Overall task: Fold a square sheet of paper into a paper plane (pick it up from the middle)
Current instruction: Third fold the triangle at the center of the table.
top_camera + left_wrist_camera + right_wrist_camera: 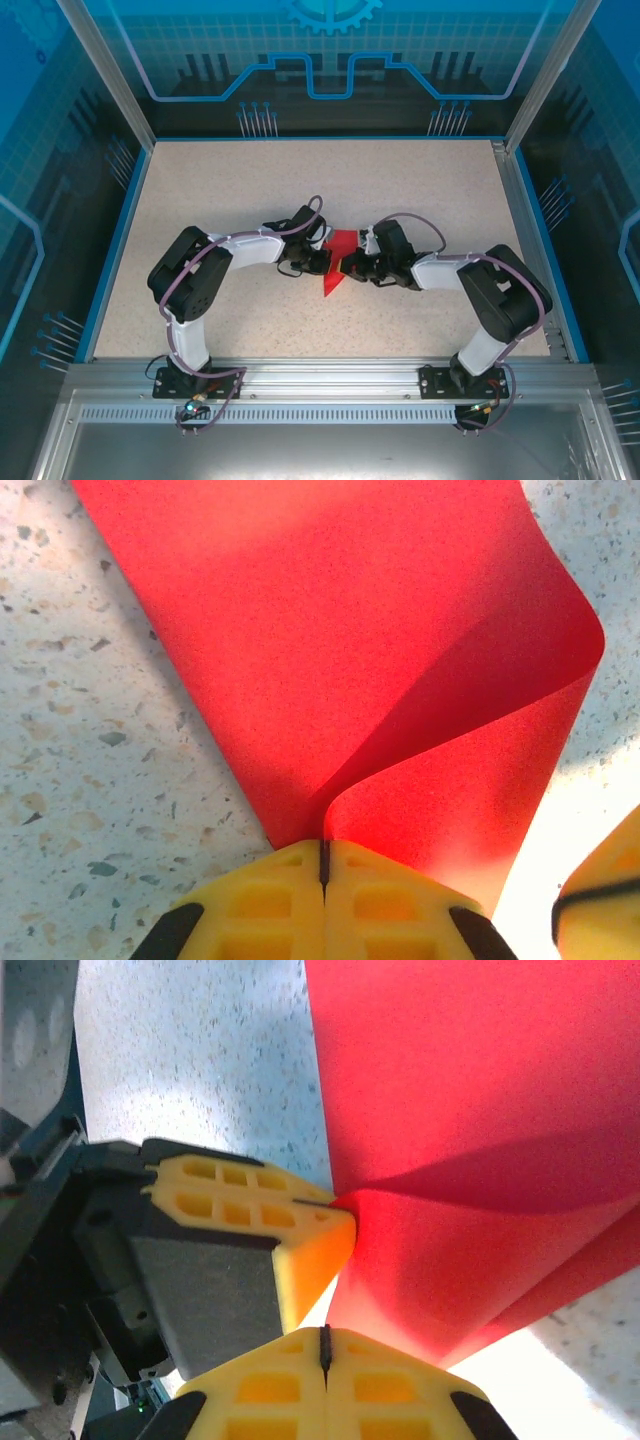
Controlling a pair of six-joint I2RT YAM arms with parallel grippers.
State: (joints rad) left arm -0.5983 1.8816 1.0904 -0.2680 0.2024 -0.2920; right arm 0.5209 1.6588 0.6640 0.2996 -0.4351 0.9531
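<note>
The square sheet of paper point(345, 243) is bright red and lies mid-table, bent over itself in a soft curl point(330, 630). My left gripper point(323, 852) is shut on the sheet's near edge, where the two layers meet. It reaches in from the left point(327, 262), and its yellow tips pinch the paper point(335, 1207). My right gripper point(325, 1340) is shut, its tips just below the red sheet point(480, 1080). A bright gap shows beside its finger point(600, 905). It comes in from the right point(352, 267). A paper plane is out of view.
The speckled table point(220, 190) has a blue rim and clear walls at the sides and back. Both arm bases are bolted to the aluminium rail point(330, 375) at the near edge. The two grippers nearly touch over the sheet.
</note>
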